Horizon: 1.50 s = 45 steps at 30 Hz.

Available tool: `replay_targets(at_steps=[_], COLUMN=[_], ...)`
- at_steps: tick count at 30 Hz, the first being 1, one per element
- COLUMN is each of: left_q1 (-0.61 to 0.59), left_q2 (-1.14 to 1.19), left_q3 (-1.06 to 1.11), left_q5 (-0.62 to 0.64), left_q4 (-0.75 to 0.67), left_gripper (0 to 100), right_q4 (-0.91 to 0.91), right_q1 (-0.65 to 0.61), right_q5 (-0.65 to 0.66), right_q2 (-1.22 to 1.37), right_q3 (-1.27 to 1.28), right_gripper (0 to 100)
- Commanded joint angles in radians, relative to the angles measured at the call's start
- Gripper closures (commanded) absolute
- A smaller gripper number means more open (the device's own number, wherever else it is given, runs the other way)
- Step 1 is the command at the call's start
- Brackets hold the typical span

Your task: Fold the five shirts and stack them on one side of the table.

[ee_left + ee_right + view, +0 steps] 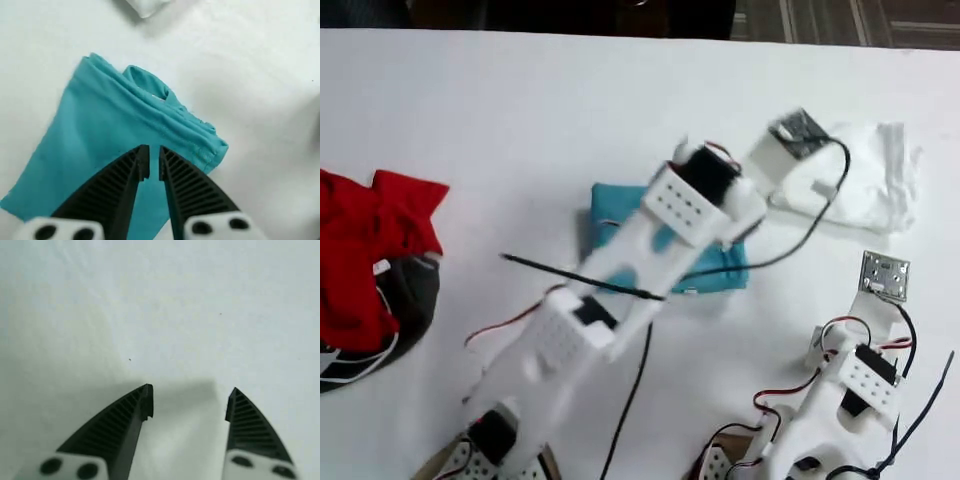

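Observation:
A folded teal shirt [115,130] lies on the white table [260,75]; my left gripper [150,162] hovers just above it, shut with nothing between its fingers. From above, the left arm [620,290] stretches across the teal shirt [720,270] and hides most of it. A folded white shirt [865,175] lies beyond it at the back right, and its corner [147,6] also shows past the teal one. A crumpled red shirt [370,250] rests on a dark shirt [405,300] at the left edge. My right gripper [189,402] is open above bare table.
The right arm [855,385] sits at the front right with its cables trailing. A black cable [630,390] runs along the table between the two arms. The far side of the table [570,100] is bare white surface.

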Motion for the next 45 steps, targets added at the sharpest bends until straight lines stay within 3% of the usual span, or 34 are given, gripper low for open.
replay_targets(at_steps=[1,6,10,13,19,24,29,32,39,45], left_q1=[-0.101,-0.305,-0.466,-0.557,-0.632,-0.637,-0.671,-0.743,-0.931,-1.008], left_q2=[-0.199,-0.295,-0.354,-0.410,-0.575,-0.778,-0.982,-1.051,-1.066,-1.066], left_q3=[0.122,0.410,0.541,0.608,0.792,1.069,1.383,1.472,1.508,1.508], left_q5=[-0.002,-0.003,-0.003,-0.003,-0.005,0.002,-0.006,-0.089,-0.153,-0.196], left_q4=[0.018,0.017,0.015,0.015,0.014,-0.060,-0.210,-0.269,-0.275,-0.275], left_gripper=[94,93,93,93,93,93,93,93,93,93], right_q4=[-0.015,0.051,0.219,0.314,0.420,0.545,0.691,0.762,0.895,0.986], right_q1=[0.002,-0.050,-0.196,-0.321,-0.576,-0.705,-0.766,-0.762,-0.773,-0.797], right_q5=[-0.003,-0.008,-0.012,-0.087,-0.215,-0.276,-0.288,-0.288,-0.284,-0.287], right_q2=[-0.031,-0.022,-0.021,0.001,0.268,0.599,0.895,1.041,1.308,1.474], right_q3=[-0.017,-0.092,-0.285,-0.420,-0.709,-0.980,-1.266,-1.425,-1.725,-1.941], right_gripper=[75.5,70.8,68.0,68.0,67.7,67.6,67.6,67.6,67.6,67.6])
